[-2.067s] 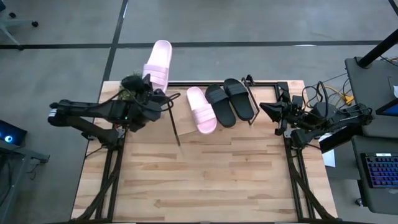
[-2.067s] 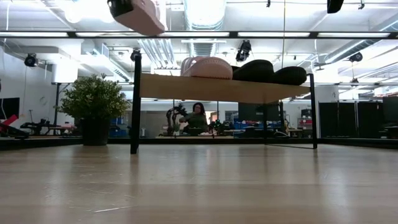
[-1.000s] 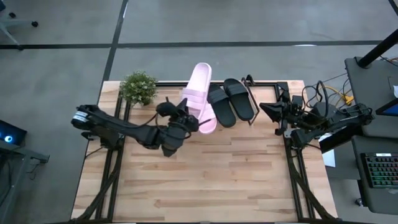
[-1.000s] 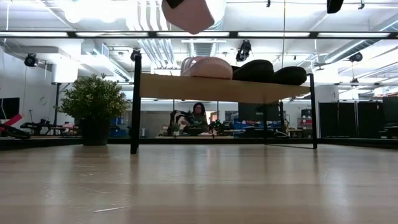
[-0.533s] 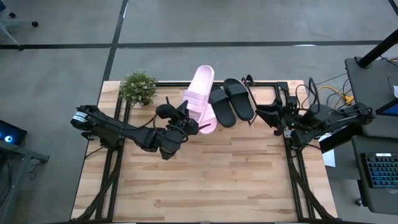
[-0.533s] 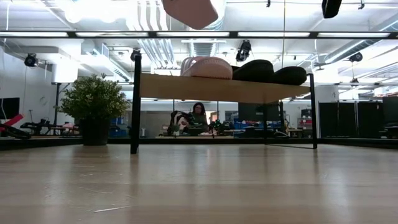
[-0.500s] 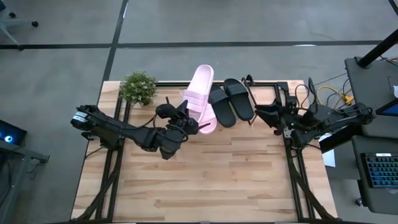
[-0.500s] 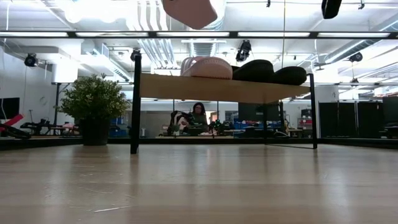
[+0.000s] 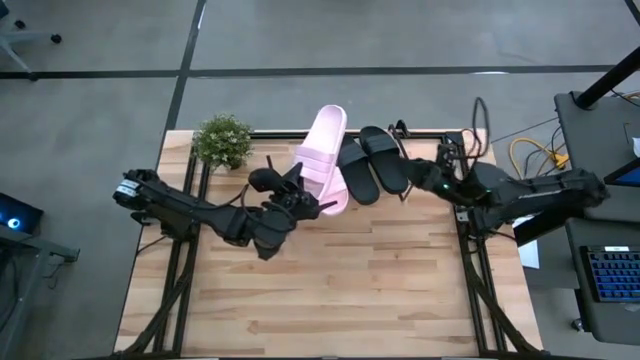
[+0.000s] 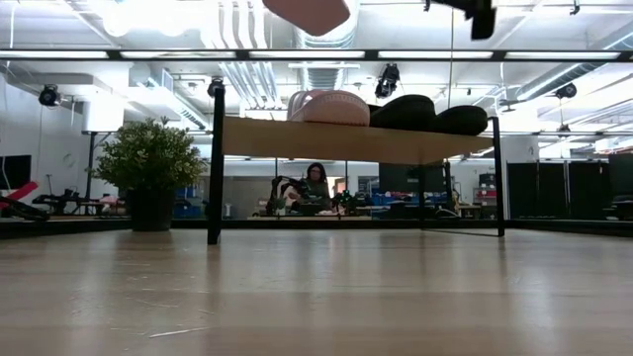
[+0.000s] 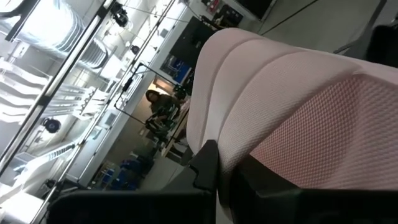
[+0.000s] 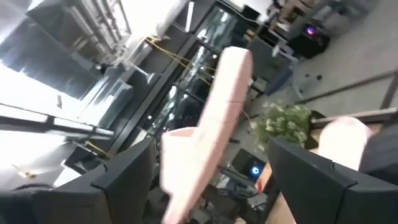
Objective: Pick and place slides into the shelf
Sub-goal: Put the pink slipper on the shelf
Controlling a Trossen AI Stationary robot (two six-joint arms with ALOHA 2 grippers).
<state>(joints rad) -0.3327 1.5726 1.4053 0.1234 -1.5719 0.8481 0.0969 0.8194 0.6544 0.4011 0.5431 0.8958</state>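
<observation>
At the table's far left corner in the high view stands a small potted plant (image 9: 221, 140), just outside the shelf's black frame. Right of it, the left gripper (image 9: 300, 198) is clenched on a pale pink slide (image 9: 321, 155), gripping it at the near end and holding it lifted over the left part of the shelf (image 9: 436, 143); the low view shows only the tip of this raised sandal (image 10: 309, 12) at the top edge, well above the slanted board (image 10: 346, 140). From the left wrist view the ribbed strap and textured footbed of the held sandal (image 11: 292, 106) fill most of the picture, pinched between that arm's dark fingers (image 11: 205, 168). Under and just beside it, the second pink slide (image 10: 329, 107) lies on the board, mostly hidden from above by the lifted one. Next come the two black slides (image 9: 372, 163), resting side by side on the shelf, angled slightly and touching each other. At the shelf's right end the right gripper (image 9: 418, 178) hangs above the frame with its jaws spread wide and nothing between them; its own camera looks across at the raised pink sandal (image 12: 214, 124) and the plant beyond. Behind the table, under the shelf board, a seated person (image 10: 315, 188) shows far off in the room
</observation>
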